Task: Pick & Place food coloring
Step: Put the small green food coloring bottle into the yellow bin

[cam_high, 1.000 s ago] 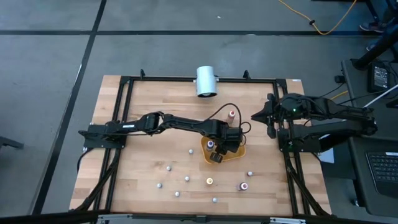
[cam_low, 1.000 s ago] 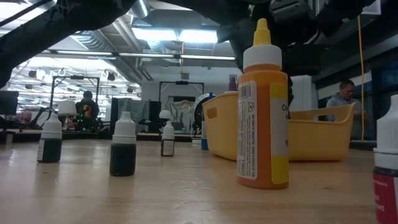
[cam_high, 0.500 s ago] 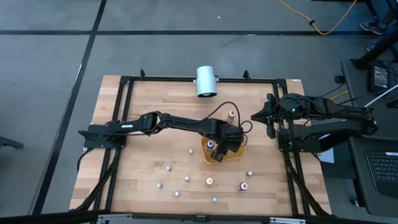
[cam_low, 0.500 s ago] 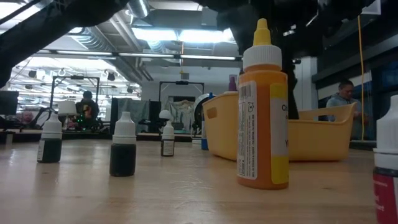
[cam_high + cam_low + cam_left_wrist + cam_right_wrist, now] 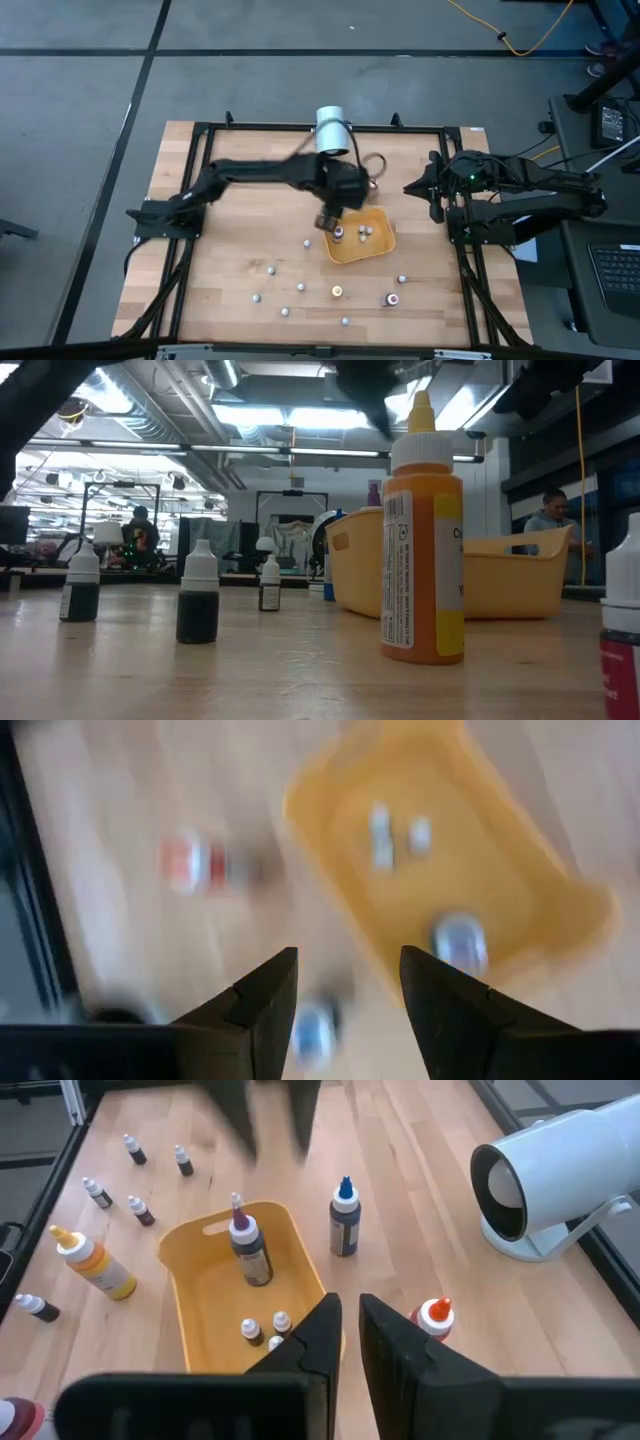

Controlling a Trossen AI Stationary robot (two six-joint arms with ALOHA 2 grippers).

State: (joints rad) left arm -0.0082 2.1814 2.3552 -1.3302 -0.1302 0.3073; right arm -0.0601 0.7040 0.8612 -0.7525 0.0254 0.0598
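The food coloring is a set of small bottles. Several stand scattered on the wooden table (image 5: 285,290), among them an orange one (image 5: 424,530) and dark ones (image 5: 198,600). A purple-topped bottle (image 5: 245,1245) and three tiny ones (image 5: 265,1326) are in the yellow tray (image 5: 378,248). My left gripper (image 5: 348,970) hangs open and empty above the tray's far left corner (image 5: 328,218). My right gripper (image 5: 350,1325) waits shut at the right side (image 5: 408,187).
A big white cylinder (image 5: 332,130) stands at the far edge. A blue-topped bottle (image 5: 344,1218) and a red-capped bottle (image 5: 432,1318) stand on the table beyond the tray. A black frame (image 5: 205,140) borders the table. People sit in the room behind (image 5: 552,520).
My left gripper has risen quickly out of the yellow tray and drawn back toward the table's far left, holding nothing. The small bottles in the tray, covered by the arm before, now show.
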